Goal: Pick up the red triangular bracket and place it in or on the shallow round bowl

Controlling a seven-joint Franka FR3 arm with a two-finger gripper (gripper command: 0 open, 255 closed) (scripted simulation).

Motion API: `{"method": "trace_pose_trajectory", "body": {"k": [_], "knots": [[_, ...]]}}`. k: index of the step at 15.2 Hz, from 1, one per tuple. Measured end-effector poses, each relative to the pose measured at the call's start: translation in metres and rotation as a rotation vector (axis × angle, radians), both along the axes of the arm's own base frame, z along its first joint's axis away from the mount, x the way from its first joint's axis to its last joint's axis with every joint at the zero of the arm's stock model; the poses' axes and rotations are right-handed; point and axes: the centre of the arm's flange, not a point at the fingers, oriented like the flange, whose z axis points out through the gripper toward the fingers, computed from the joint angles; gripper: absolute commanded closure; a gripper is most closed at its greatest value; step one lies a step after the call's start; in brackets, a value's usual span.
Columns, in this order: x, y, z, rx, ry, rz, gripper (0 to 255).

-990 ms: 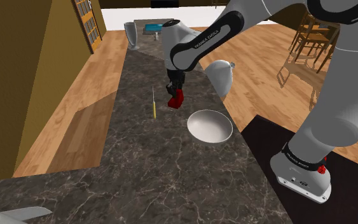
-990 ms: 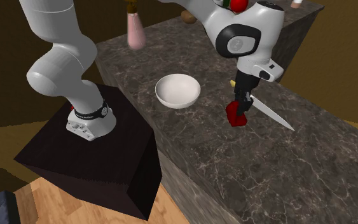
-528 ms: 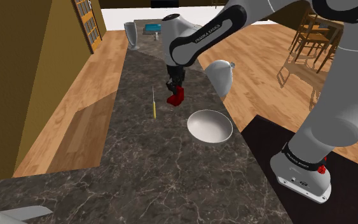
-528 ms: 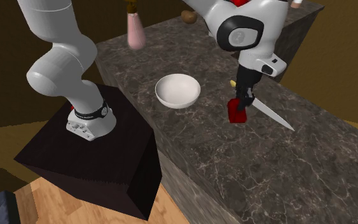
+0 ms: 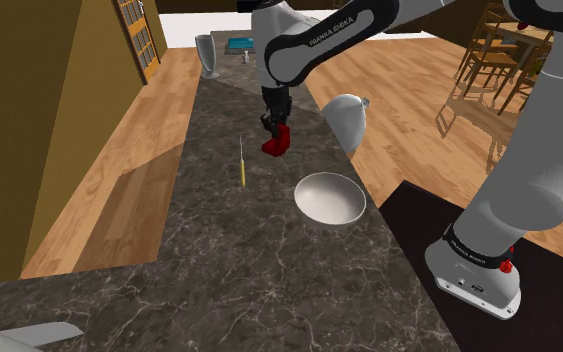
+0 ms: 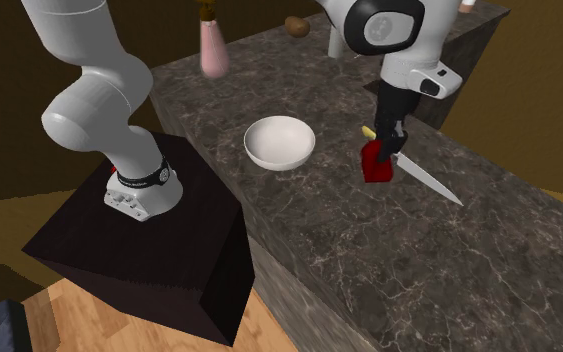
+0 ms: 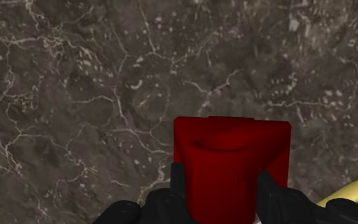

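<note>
The red bracket (image 5: 278,142) hangs above the dark marble counter, clasped between the black fingers of my gripper (image 5: 275,131). From the second exterior view the bracket (image 6: 376,165) is clear of the stone, under the gripper (image 6: 385,148). In the wrist view the red bracket (image 7: 231,165) sits between both fingers (image 7: 178,188), with the gripper (image 7: 220,191) shut on it. The shallow white round bowl (image 5: 330,197) rests on the counter, nearer the stand than the bracket; it is also visible in the second exterior view (image 6: 280,143).
A knife with a yellow handle (image 5: 241,160) lies on the counter beside the bracket, its blade (image 6: 427,179) pointing away. A grey pitcher (image 5: 347,117) stands at the counter edge behind the bowl, a vase (image 5: 207,55) at the far end, a pink bottle (image 6: 212,47) nearby.
The gripper stayed closed on the red bracket and kept it above the counter. The arm's wrist has risen; bowl and knife have stayed put.
</note>
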Motion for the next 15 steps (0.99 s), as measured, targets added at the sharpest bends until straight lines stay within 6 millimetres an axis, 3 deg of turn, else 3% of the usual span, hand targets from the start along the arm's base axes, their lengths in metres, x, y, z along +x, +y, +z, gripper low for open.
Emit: {"method": "trace_pose_trajectory", "body": {"k": [12, 15], "knots": [[0.0, 0.0, 0.062, 0.0, 0.0, 0.0, 255], [-0.027, 0.005, 0.068, 0.0, 0.0, 0.0, 255]]}}
